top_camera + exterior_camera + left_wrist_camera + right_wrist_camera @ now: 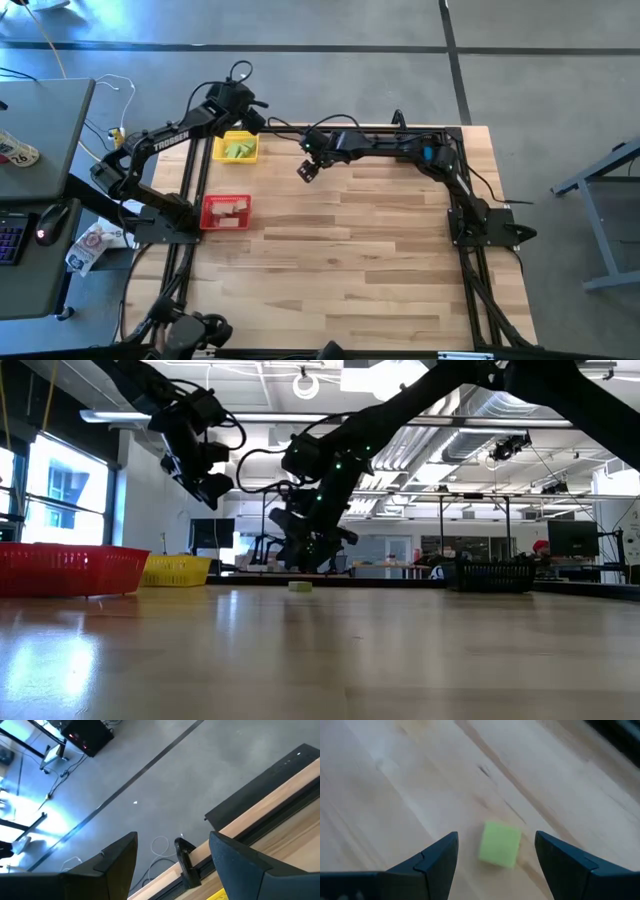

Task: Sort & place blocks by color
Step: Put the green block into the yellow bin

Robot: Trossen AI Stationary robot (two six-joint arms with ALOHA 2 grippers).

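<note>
One light green cube (pixel 500 844) lies flat on the wooden table, also seen in the low view (pixel 300 586). My right gripper (pixel 496 838) hangs just above it, open, with a finger on either side of the cube and neither touching it; in the high view the right gripper (pixel 307 169) covers the cube. Several light green blocks (pixel 238 149) lie in the yellow bin (pixel 219 155). Tan blocks (pixel 230 208) lie in the red bin (pixel 209 222). My left gripper (pixel 246 106) is open and raised over the yellow bin's far side, also seen in its wrist view (pixel 172 865).
The yellow and red bins (pixel 60 570) stand along the table's left side. A black bin (pixel 490 574) stands toward the far right corner. Bare wood (pixel 350 260) stretches over the table's middle and near part. A desk with a keyboard and mouse (pixel 45 222) is left of the table.
</note>
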